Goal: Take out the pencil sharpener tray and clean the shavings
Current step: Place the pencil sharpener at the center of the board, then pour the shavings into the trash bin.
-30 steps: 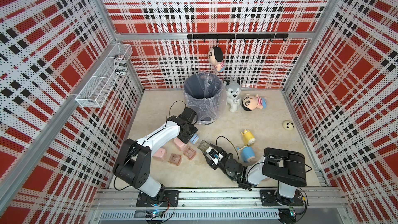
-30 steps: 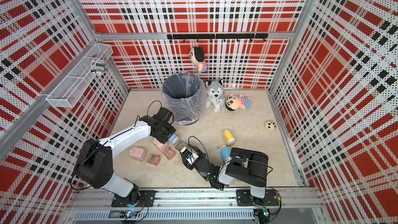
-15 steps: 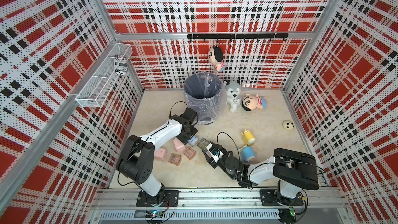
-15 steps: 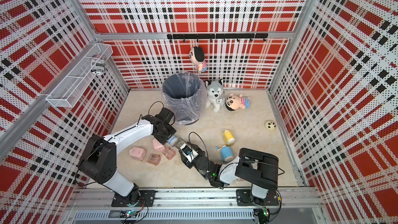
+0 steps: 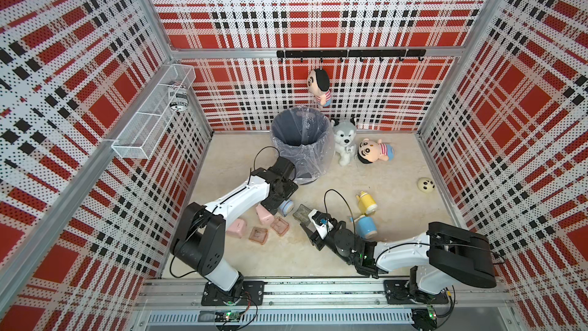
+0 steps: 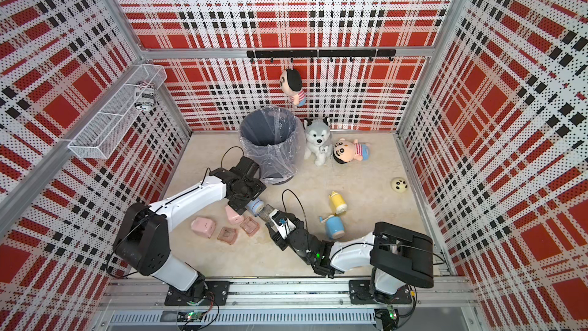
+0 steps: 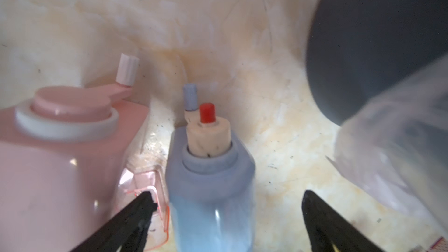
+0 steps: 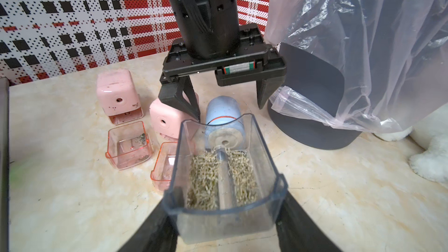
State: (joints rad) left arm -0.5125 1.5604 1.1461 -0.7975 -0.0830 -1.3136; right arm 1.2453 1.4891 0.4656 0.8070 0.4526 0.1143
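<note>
A blue pencil sharpener (image 5: pixel 285 207) (image 7: pixel 208 190) lies on its side on the table. My left gripper (image 5: pixel 280 205) (image 7: pixel 226 195) hangs over it, jaws wide open on either side of its body without touching it. The clear tray (image 8: pixel 223 178) (image 6: pixel 266 211) is full of shavings (image 8: pixel 206 178). It is out of the sharpener, its far end just before the sharpener's (image 8: pixel 224 117) open face. My right gripper (image 8: pixel 225 226) (image 5: pixel 307 221) is shut on the tray's near end, holding it level well above the table.
A grey bin (image 5: pixel 299 144) (image 8: pixel 315 93) with a plastic liner stands just behind the left arm. Two pink sharpeners (image 8: pixel 118 95) (image 8: pixel 164 122) and two pink trays (image 8: pixel 128 146) (image 8: pixel 164 166) crowd the left. A yellow sharpener (image 5: pixel 367 206), another blue one (image 5: pixel 366 227) and plush toys (image 5: pixel 345 141) lie to the right.
My left gripper has opened wide and let go of the blue sharpener. The right arm's elbow has swung out to the right while the gripper keeps its hold on the tray.
</note>
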